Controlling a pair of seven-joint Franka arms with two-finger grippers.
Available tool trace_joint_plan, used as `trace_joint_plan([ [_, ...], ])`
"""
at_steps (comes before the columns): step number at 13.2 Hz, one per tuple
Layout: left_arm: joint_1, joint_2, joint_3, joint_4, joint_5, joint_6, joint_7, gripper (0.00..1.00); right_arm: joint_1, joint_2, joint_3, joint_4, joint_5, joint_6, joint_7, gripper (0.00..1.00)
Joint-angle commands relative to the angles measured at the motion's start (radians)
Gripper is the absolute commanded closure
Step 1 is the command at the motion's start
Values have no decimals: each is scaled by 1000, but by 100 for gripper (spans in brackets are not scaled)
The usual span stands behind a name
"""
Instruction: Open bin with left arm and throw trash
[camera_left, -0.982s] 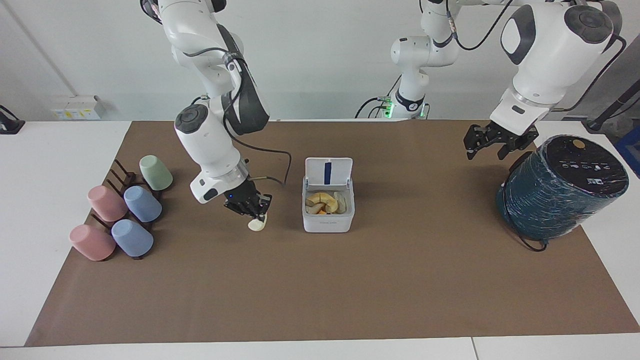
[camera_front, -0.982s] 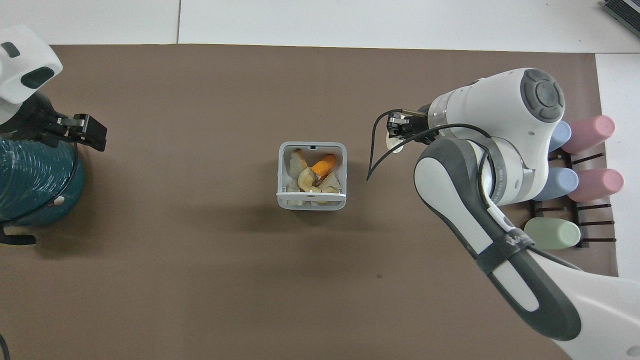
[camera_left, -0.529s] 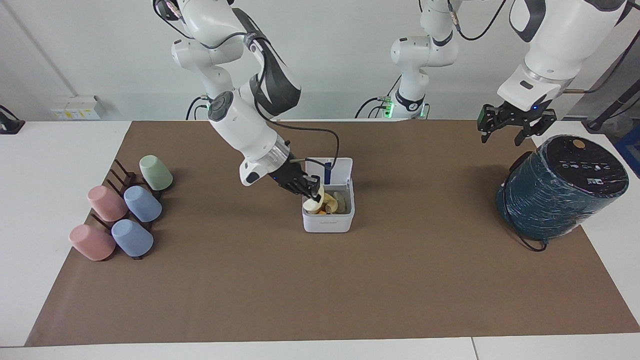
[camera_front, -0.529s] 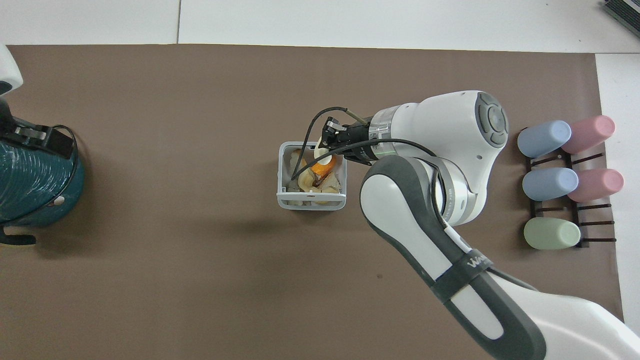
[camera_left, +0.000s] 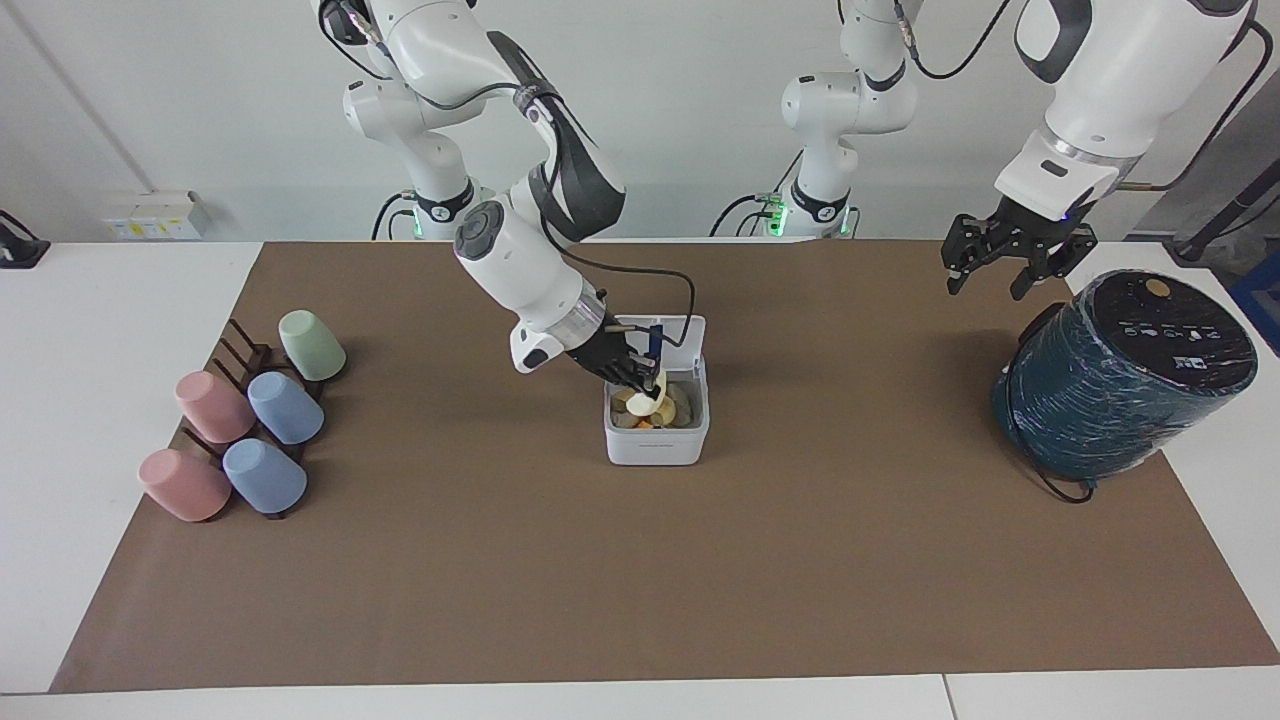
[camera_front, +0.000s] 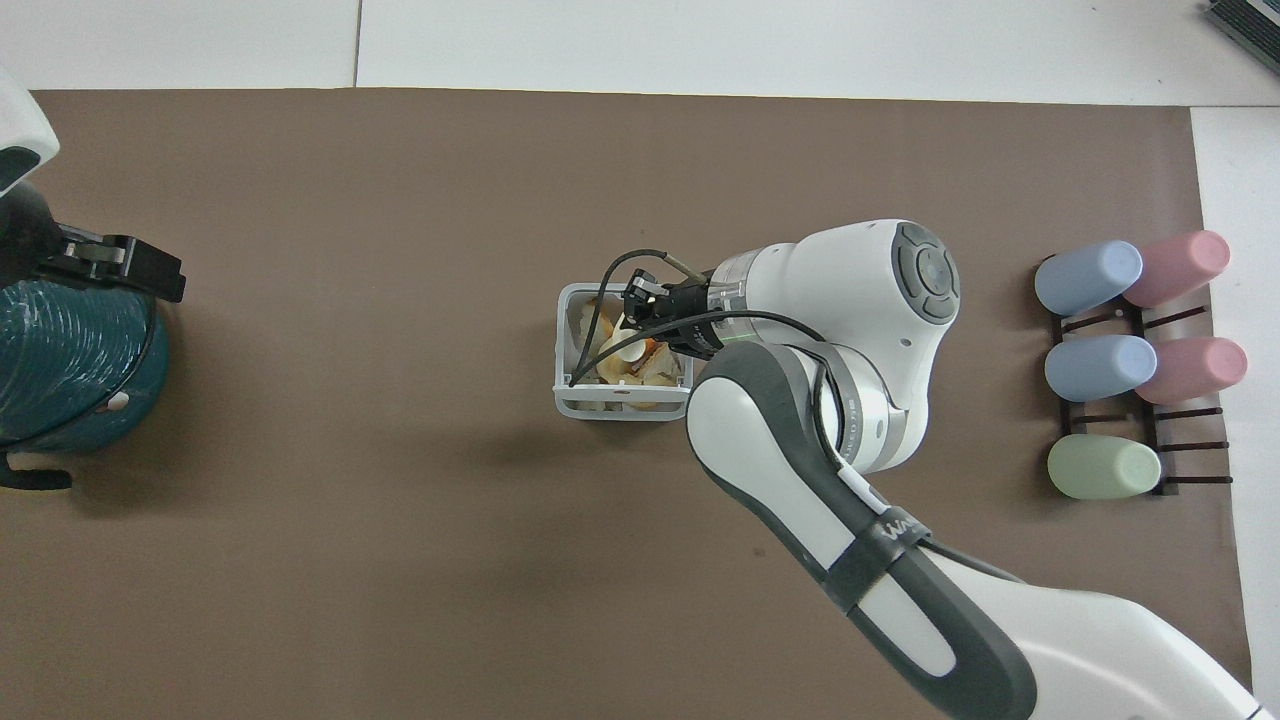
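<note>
I had the right gripper (camera_left: 648, 385) over the small white square plastic bin (camera_left: 655, 440), which stood in the middle of the brown mat (camera_left: 640, 560) on the bench, with its hinged lid (camera_left: 672, 332) up toward the robots so the mouth was free. The jaws were narrow and held the pale cream oval scrap (camera_left: 641, 403) just above the scraps already in the bin, among them a yellowish peel and an orange chunk (camera_front: 655, 348). I judged that holding it low over the opening let it fall inside and not on the mat. The left gripper (camera_left: 1010, 265) waited in the air with wide, empty jaws, near the big dark teal wrapped cylinder (camera_left: 1120, 380) at the left arm's end. The pastel cups on their dark rack (camera_left: 240, 420) lay at the right arm's end, well apart from the bin.
</note>
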Motion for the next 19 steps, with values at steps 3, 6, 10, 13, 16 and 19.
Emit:
trace_joint_plan([
  [3, 0, -45, 0, -55, -16, 32, -26, 4, 10, -3, 3, -5, 0, 51, -6, 0],
  [6, 2, -45, 1, -57, -16, 35, -27, 0, -3, -7, 1, 9, -37, 56, -21, 0],
  [10, 10, -47, 3, -57, -14, 32, -15, 0, 10, -12, -1, 13, -39, 56, -18, 0],
  [13, 8, -47, 3, -58, -14, 34, -27, 0, -10, -36, -8, 13, -262, 48, -10, 0],
  [16, 8, -47, 1, -58, -14, 32, -24, 0, -82, -49, -10, 26, -598, 41, -12, 0],
  [19, 7, -47, 3, -57, -14, 23, -26, 0, -154, -95, -7, 39, -787, -22, -24, 0],
])
